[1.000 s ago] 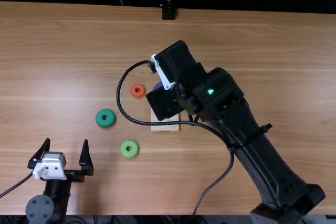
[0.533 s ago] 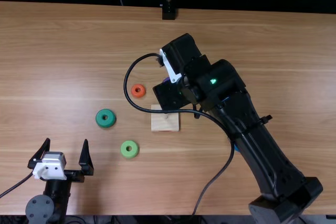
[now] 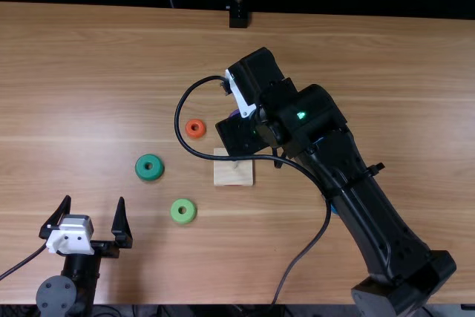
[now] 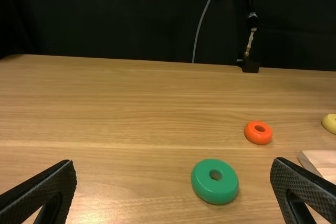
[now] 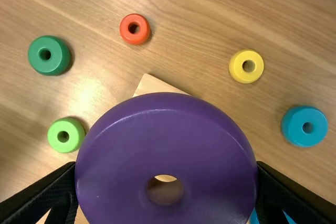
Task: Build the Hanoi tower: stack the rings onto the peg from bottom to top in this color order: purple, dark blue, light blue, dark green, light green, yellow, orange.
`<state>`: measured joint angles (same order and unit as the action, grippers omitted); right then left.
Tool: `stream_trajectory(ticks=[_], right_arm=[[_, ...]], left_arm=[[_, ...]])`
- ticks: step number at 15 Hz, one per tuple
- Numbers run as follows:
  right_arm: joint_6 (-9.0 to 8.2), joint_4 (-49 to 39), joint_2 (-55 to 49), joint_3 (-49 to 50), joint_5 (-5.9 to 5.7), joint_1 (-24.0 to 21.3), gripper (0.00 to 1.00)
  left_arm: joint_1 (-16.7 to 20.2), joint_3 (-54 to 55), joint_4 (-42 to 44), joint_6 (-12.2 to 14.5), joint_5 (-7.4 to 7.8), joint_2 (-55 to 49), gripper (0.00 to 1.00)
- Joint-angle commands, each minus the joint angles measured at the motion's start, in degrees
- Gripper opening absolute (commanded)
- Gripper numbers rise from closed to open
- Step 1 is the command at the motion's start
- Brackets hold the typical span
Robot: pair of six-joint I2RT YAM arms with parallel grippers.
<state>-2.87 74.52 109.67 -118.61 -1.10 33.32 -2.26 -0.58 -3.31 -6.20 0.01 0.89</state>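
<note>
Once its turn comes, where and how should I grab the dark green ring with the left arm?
I'd come straight down from above and pinch the outer wall of the dark green ring at two opposite sides. It lies flat, hole up, so that grip should leave the hole free for the peg. The left gripper is open, and bare table surrounds the ring.

Top and right wrist views face down; left wrist's, across.
</note>
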Motion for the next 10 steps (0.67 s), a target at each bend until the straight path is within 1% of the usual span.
stream_trajectory(ticks=[1, 10], right_arm=[[0.24, 0.0, 0.81, -1.8, -0.16, 0.17, 0.0], [-0.18, 0.0, 2.04, -1.45, -0.16, 0.43, 0.0]], left_arm=[[-0.29, 0.58, -1.54, 0.29, -0.64, -0.89, 1.0], [-0.29, 0.58, -1.54, 0.29, -0.64, -0.89, 1.0]])
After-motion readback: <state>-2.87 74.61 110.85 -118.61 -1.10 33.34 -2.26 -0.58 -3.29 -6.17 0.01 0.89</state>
